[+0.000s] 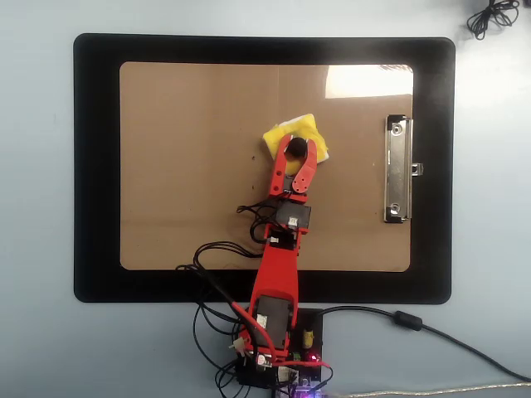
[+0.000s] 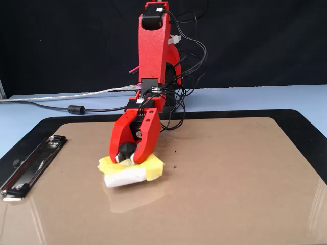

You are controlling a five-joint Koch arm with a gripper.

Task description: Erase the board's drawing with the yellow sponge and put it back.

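Note:
The brown board lies on a black mat, with its silver clip at the right in the overhead view. The yellow sponge rests flat on the board near its middle, white layer downward. My red gripper reaches down from the arm and is shut on the sponge's black knob, one finger on each side. Of the drawing I make out only a tiny dark speck on the board, just left of the sponge in the overhead view.
The black mat borders the board on all sides. The arm's base with its circuit board and black cables sits at the mat's near edge. A thick cable runs off to the right, and a coiled wire lies at the top right.

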